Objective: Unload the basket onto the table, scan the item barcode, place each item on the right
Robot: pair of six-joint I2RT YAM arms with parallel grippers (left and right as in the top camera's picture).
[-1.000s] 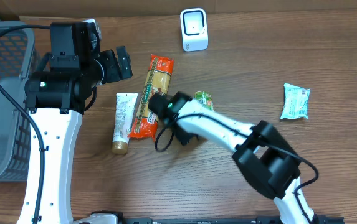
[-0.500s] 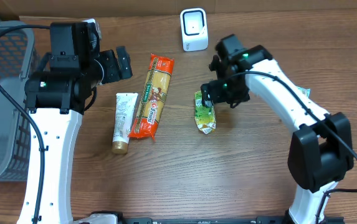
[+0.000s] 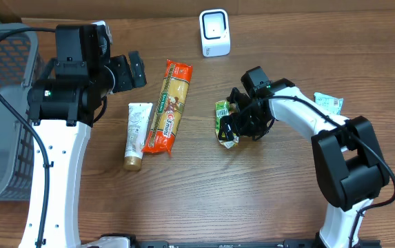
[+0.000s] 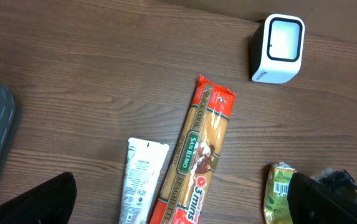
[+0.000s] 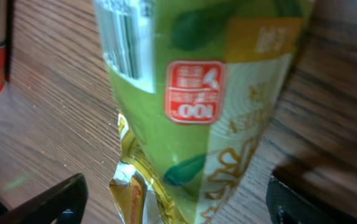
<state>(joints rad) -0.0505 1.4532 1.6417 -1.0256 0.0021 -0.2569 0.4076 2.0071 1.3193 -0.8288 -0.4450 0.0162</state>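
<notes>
Right end effector: my jaws stand wide, one finger on each side of the green packet, with no grip on it. The packet lies flat on the tabletop, right of the pasta packet and nearer than the white scanner at the far edge. Its barcode faces up toward my wrist camera.

Left end effector: my jaws are wide and empty, held above the tabletop far-left of the pasta packet and the tube.
</notes>
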